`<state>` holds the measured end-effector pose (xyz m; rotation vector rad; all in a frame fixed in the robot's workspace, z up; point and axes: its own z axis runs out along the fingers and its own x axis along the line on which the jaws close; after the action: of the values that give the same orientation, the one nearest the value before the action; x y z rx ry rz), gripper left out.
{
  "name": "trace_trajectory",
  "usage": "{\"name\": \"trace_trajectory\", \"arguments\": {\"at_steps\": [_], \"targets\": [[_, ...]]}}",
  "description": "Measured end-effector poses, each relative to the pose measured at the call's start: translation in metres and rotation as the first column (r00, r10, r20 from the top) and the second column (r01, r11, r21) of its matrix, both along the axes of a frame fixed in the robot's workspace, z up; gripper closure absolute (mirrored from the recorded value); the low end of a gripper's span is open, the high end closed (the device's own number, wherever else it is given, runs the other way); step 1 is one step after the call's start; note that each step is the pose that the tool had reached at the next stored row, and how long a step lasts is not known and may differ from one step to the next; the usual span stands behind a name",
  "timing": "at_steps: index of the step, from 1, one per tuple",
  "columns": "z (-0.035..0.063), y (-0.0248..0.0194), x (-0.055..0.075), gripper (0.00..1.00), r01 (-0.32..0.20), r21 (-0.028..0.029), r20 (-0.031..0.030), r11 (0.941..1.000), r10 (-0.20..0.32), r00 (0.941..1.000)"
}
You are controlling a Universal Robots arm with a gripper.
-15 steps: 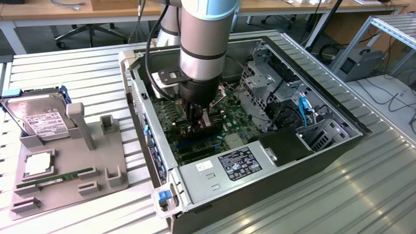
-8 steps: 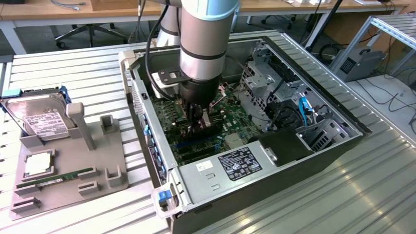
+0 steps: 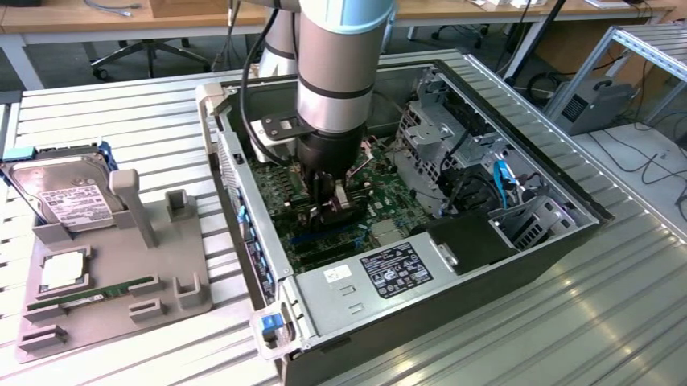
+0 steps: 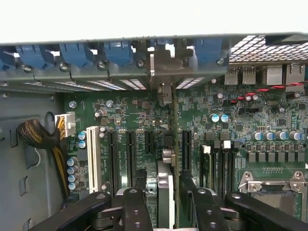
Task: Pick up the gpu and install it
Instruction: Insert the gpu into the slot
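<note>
Gpu (image 4: pixel 166 159): thin, stiff, light, fragile card, edge-on upright in a motherboard (image 4: pixel 231 144) slot. Handle by top edge, judged safest. End effector (image 4: pixel 166 202): fingers part open, straddling it.

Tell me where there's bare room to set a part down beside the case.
The slatted table is bare behind the hard drive and gray fixture, and on the exterior view's right of the case. Inside, around the gripper, the motherboard is crowded.
</note>
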<state>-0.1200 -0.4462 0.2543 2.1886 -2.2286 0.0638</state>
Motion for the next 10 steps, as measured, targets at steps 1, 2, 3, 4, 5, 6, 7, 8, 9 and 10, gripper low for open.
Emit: {"name": "trace_trajectory", "arguments": {"at_steps": [1,2,3,4,5,6,7,8,9,10], "targets": [[0.0027,0.0,0.0,0.6,0.0,0.0002,0.0002,1.0,0.0,1.0],[0.0072,0.0001,0.0,0.6,0.0,0.0003,0.0003,1.0,0.0,1.0],[0.0118,0.0001,0.0,0.6,0.0,0.0005,0.0004,1.0,0.0,1.0],[0.0162,0.0002,0.0,0.6,0.0,0.0002,0.0003,1.0,0.0,1.0],[0.0208,0.0004,0.0,0.6,0.0,0.0005,0.0004,1.0,0.0,1.0],[0.0254,0.0008,0.0,0.6,0.0,-0.0001,0.0003,1.0,0.0,1.0],[0.029,0.0012,0.0,0.6,0.0,-0.001,0.0004,1.0,0.0,1.0],[0.0333,0.0018,0.0,0.6,0.0,-0.0026,0.0004,1.0,0.0,1.0],[0.0369,0.0023,0.0,0.6,0.0,-0.0035,0.0003,1.0,0.0,1.0],[0.0413,0.0032,0.0,0.6,0.0,-0.0044,0.0004,1.0,0.0,1.0]]}}
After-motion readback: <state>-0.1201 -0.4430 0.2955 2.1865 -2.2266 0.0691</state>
